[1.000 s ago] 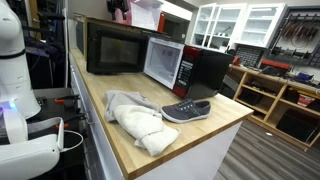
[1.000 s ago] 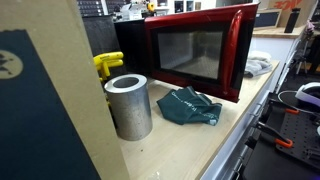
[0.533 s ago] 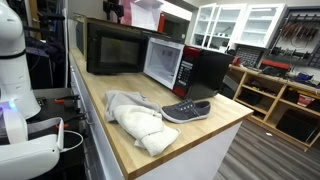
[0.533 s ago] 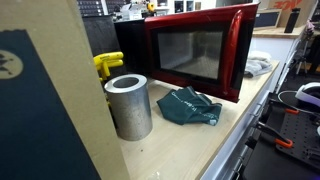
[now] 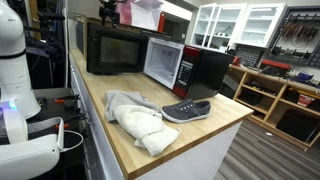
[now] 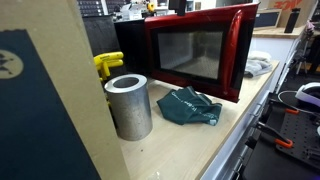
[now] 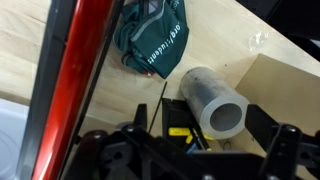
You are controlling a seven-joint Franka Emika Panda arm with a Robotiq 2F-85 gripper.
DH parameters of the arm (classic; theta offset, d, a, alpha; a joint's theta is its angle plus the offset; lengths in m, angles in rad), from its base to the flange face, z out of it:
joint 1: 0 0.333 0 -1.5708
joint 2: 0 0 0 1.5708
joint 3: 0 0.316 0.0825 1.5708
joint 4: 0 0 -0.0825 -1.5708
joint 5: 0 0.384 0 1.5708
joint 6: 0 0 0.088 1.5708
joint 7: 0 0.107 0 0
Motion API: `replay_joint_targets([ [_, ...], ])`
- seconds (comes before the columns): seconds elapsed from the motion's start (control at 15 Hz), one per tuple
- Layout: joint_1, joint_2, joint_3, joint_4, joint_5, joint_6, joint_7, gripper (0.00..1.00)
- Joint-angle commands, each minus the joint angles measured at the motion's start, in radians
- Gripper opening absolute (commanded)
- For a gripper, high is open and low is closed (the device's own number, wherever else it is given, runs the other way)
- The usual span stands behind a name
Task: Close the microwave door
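Observation:
The red-fronted microwave (image 5: 205, 68) stands on the wooden counter, with its black casing also in an exterior view (image 6: 128, 45). The microwave door (image 5: 163, 62) stands swung out, open. Its red frame and dark glass face the camera in an exterior view (image 6: 195, 50). In the wrist view the door's red edge (image 7: 70, 80) runs diagonally down the left. My gripper (image 7: 203, 120) hangs above, beside the door edge, fingers spread and holding nothing. In an exterior view it is a dark shape (image 5: 110, 10) high behind the microwave's open door.
The black panel beside the red microwave is its own open door. A grey shoe (image 5: 186, 110) and a pale towel (image 5: 140, 118) lie on the counter. Near the door are a grey cylinder (image 6: 129, 103), a teal cloth (image 6: 190, 107) and a yellow object (image 6: 107, 65).
The dark gripper at the top of an exterior view has shifted slightly left. The door and the counter objects have not moved.

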Motion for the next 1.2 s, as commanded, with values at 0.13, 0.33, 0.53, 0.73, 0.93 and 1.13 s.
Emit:
replay_joint_targets([
  [0.13, 0.008, -0.036, 0.009, -0.034, -0.063, -0.134, -0.003, 0.68],
  [0.33, 0.006, -0.037, 0.019, -0.038, -0.126, -0.209, 0.001, 0.43],
  [0.53, 0.002, -0.041, 0.026, -0.044, -0.22, -0.262, 0.003, 0.2],
  [0.73, 0.001, -0.048, 0.023, -0.054, -0.292, -0.298, -0.002, 0.01],
  [0.93, 0.002, -0.053, 0.02, -0.065, -0.341, -0.316, -0.008, 0.0],
  [1.13, 0.002, -0.064, 0.017, -0.078, -0.38, -0.311, -0.016, 0.0],
])
